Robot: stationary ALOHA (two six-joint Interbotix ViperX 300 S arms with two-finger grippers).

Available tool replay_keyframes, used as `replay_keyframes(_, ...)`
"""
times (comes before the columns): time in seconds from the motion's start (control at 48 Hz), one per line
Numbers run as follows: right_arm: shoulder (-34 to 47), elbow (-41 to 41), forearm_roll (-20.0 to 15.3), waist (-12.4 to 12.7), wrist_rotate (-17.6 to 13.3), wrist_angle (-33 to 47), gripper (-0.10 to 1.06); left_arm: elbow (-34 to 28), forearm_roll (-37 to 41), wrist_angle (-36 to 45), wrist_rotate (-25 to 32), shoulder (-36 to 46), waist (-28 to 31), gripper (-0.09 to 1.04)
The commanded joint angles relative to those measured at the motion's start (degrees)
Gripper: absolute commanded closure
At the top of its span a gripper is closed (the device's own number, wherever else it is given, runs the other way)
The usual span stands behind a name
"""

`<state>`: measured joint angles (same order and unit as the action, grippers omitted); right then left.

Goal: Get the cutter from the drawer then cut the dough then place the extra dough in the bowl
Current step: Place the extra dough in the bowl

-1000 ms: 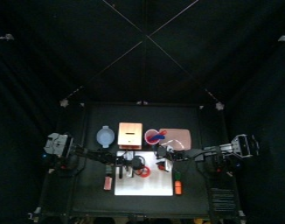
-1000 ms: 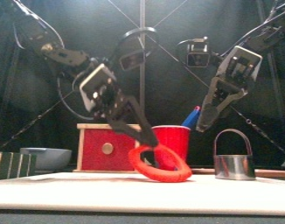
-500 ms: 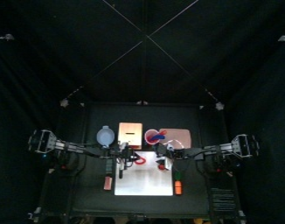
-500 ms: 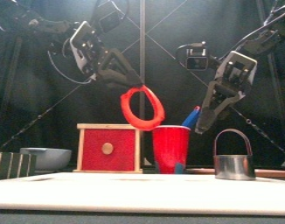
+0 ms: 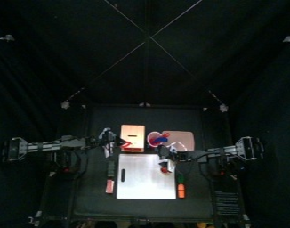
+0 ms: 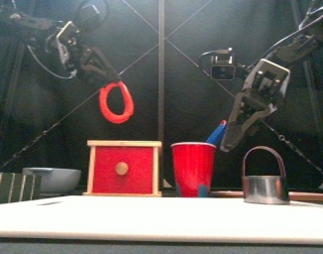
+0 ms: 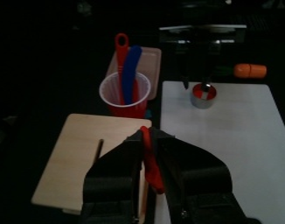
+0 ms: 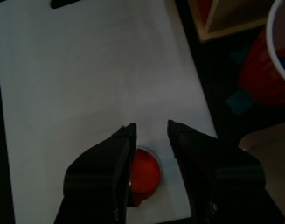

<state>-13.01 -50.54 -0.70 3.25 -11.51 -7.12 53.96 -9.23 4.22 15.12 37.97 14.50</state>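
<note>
The left gripper (image 6: 98, 73) pinches the top of the dough ring (image 6: 117, 119). The ring looks soft and light, drooping above the worktop's (image 5: 91, 191) left side. The right gripper (image 8: 151, 129) is spread.

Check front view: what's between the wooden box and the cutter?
The red cup, a blue knife in it, stands between the wooden box and the cutter; the front view shows it.

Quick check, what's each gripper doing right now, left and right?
Left gripper: shut on the red dough ring, held high.
Right gripper: open, holding nothing, above the white board.
</note>
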Motion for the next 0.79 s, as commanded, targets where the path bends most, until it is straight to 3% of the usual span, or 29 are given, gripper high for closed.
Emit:
replay_keyframes(0.021, -0.7, 0.9, 0.2, 0.3, 0.1, 0.5, 0.22, 3.8, -0.6, -0.1, -0.1, 5.8, 4.2, 0.36)
replay_keyframes(0.208, -0.7, 1.1, 0.5, 0.4, 0.2, 0.5, 0.22, 9.9, -0.7, -0.2, 0.3, 8.8, 11.5, 0.35)
replay_keyframes(0.333, -0.7, 1.4, 0.5, 0.6, 0.2, 0.6, 0.22, 11.3, 1.8, 0.4, 0.2, 7.8, 16.3, 0.35)
replay_keyframes(0.479, -0.6, 1.4, 0.6, 0.6, 0.2, 0.6, 0.22, 11.7, 2.6, 1.3, 0.2, 6.1, 17.9, 0.34)
replay_keyframes(0.667, -0.6, 1.5, 0.5, 0.6, 0.1, 0.6, 0.22, 12.7, 2.1, 2.7, -0.4, 4.8, 18.5, 0.21)
replay_keyframes(0.792, -0.6, 1.5, 0.4, 0.6, 0.1, 0.6, 0.22, 14.3, -3.9, 4.1, -2.0, 4.8, 20.9, 0.1)
